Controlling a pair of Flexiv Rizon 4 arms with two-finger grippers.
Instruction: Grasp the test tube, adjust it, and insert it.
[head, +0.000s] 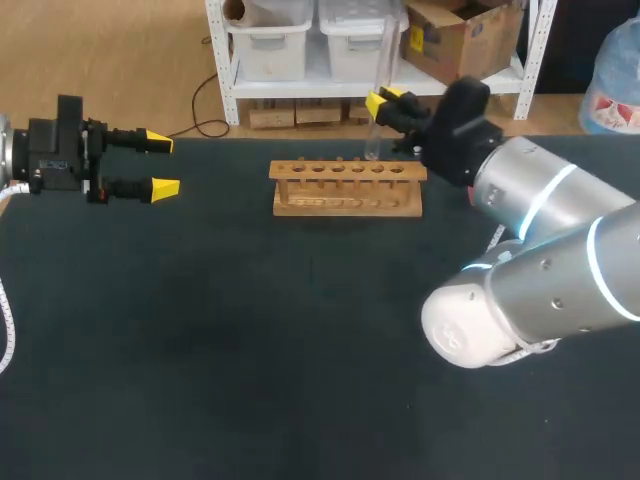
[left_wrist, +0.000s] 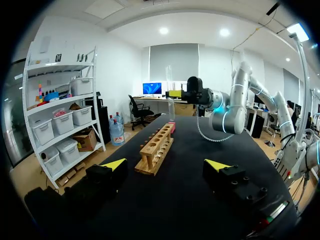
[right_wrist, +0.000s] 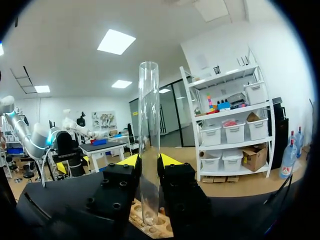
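Vertically, mouth up, right gripper (right_wrist: 149, 161) clamps the test tube (right_wrist: 149, 115); left gripper (head: 163, 165) gapes.

Floor (head: 100, 60): pale wood, beyond the table's far edge
Table (head: 250, 340): dark matte top
Shelving: white rack (head: 224, 70) at the far side, holding white bins (head: 262, 45) and a cardboard box (head: 460, 40)
Walls (left_wrist: 120, 70): white
Ceiling (left_wrist: 200, 22): white, with lit panels (right_wrist: 116, 41)
Far right: blue water bottle (head: 615, 75) on the floor

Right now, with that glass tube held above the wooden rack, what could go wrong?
The test tube hangs just over the rack; off a hole, it may strike wood and crack. The right end effector grips it low, much glass above, so it might tilt or slip.
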